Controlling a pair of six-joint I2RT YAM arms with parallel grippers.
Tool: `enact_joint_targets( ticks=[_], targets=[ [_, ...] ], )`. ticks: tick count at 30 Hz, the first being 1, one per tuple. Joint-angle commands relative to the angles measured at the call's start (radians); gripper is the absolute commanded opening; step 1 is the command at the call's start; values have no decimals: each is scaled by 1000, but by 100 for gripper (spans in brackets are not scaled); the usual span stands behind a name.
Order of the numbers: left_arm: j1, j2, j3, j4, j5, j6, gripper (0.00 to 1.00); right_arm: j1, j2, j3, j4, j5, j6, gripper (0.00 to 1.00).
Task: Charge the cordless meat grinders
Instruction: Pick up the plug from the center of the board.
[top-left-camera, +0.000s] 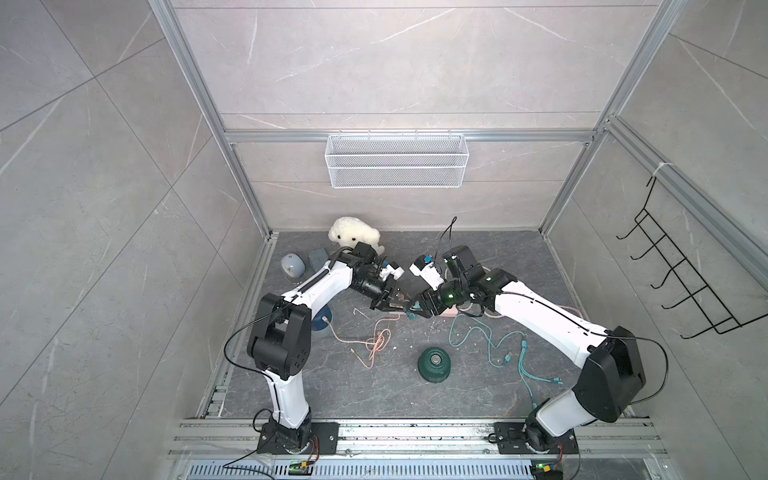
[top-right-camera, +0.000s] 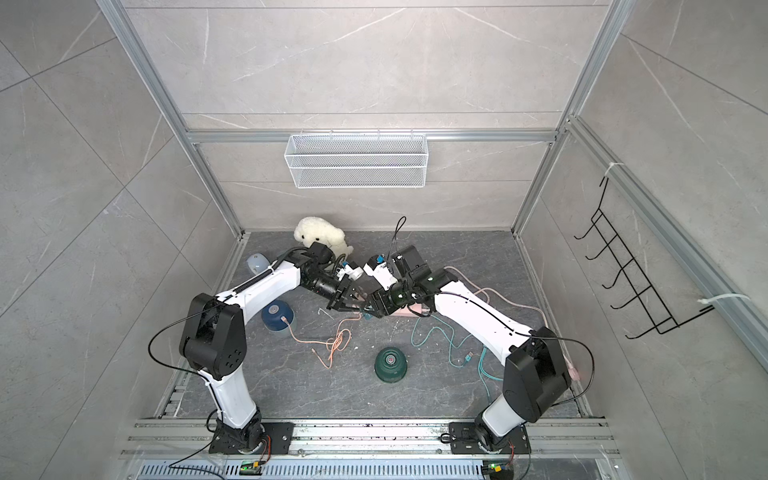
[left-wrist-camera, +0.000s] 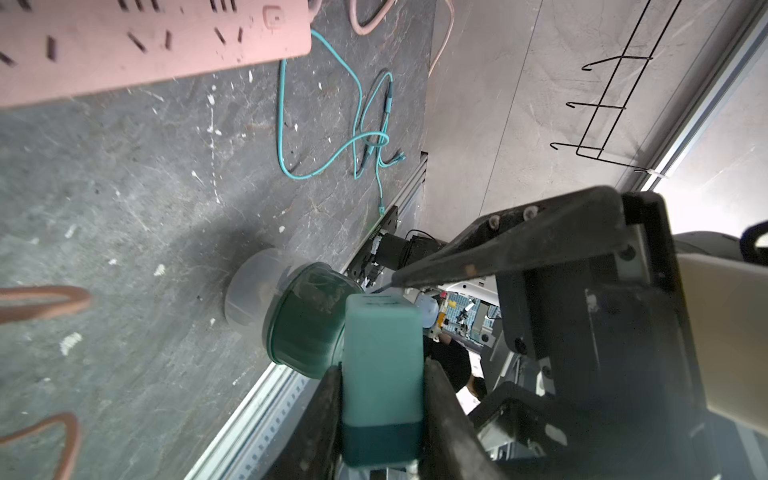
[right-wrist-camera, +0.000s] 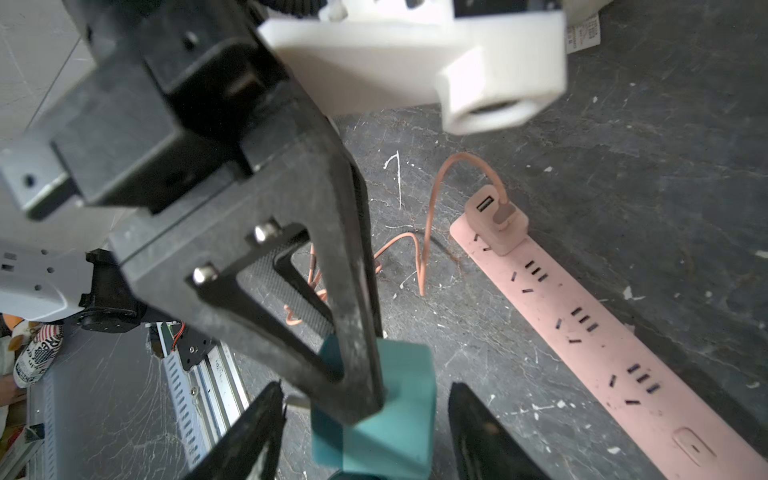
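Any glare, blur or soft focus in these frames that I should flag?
Left wrist view: blown-out white glare past the wire hook rack; the dark green grinder looks soft. Right wrist view: the teal adapter close to the lens is blurred, the pink power strip is sharp. Both top views: even light, soft shadows, sharp throughout.

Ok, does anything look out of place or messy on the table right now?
Yes. The teal cable lies in a loose tangle by the pink power strip, and the teal plug adapter is off the strip, clamped in the left hand in mid-air. White scuffs mark the table; nothing looks broken.
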Motion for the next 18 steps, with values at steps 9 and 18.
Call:
enact_joint_targets(
  ticks=[9, 18],
  targets=[
    [21, -151, 17, 146, 212, 128, 13, -136, -81, -33, 52, -322, 30, 71],
    [2, -208, -5, 83, 311, 269, 14, -157, -61, -19, 124, -542, 51, 65]
  ],
)
